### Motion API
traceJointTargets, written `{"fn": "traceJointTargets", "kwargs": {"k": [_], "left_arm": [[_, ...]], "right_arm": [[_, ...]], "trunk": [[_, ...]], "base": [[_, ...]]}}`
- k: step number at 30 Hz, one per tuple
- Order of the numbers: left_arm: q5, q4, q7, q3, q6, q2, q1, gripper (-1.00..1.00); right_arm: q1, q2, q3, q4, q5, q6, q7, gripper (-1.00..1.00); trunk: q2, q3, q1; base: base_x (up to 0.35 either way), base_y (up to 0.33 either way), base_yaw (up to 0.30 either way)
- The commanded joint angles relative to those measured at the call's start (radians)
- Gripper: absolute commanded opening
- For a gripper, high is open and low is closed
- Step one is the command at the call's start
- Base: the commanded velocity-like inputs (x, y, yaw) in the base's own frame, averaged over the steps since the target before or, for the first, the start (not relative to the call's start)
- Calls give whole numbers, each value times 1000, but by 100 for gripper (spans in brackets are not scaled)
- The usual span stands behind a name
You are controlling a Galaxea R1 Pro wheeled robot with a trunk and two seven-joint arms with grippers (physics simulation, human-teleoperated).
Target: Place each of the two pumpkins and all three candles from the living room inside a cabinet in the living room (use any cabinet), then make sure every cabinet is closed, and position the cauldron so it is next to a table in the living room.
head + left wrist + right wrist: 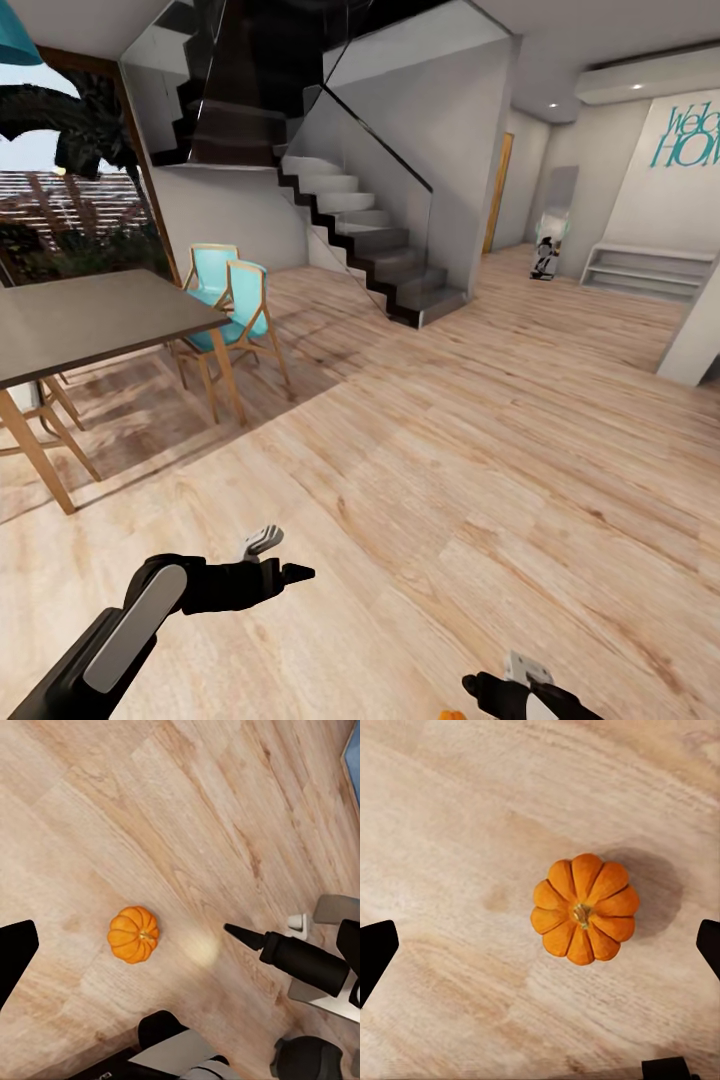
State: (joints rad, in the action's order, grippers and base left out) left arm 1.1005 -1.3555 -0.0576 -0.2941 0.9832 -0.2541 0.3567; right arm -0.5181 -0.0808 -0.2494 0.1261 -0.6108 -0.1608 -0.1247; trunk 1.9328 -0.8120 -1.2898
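Sitting on the light wooden floor, the small orange ribbed pumpkin lies between the wide-open right gripper fingers, directly below the gripper; left gripper is open too.

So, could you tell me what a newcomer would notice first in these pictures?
Probably the small orange pumpkin lying stem-up on the pale wooden floor, directly below the right claw, whose fingers stand wide apart on either side of it. Next, the dark staircase with its glass side rising at the back of the room, and the two turquoise chairs beside the grey table on the left.
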Motion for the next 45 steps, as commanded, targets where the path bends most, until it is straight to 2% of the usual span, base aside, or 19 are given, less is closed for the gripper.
{"fn": "traceJointTargets", "kwargs": {"k": [1,20,25,34,45], "left_arm": [[7,-1,-6,-2,2,0,1,100],[7,0,-2,0,2,-7,1,100],[8,-2,-2,0,2,-6,1,100],[9,-2,-2,-1,2,-4,1,100],[9,-2,-2,0,2,-5,1,100]], "right_arm": [[0,-1,-8,1,-9,-3,-1,100],[0,-2,-8,1,-9,-3,-5,100],[0,-2,-7,0,14,-2,-3,100],[0,-2,-7,1,19,6,-4,100],[0,-2,-5,1,19,54,-23,100]], "trunk": [[8,-4,-4],[141,-64,-77],[176,-79,-96],[239,-108,-130],[316,-142,-172]], "base": [[0,0,0],[0,0,0],[0,0,0],[0,0,0],[0,0,0]]}}
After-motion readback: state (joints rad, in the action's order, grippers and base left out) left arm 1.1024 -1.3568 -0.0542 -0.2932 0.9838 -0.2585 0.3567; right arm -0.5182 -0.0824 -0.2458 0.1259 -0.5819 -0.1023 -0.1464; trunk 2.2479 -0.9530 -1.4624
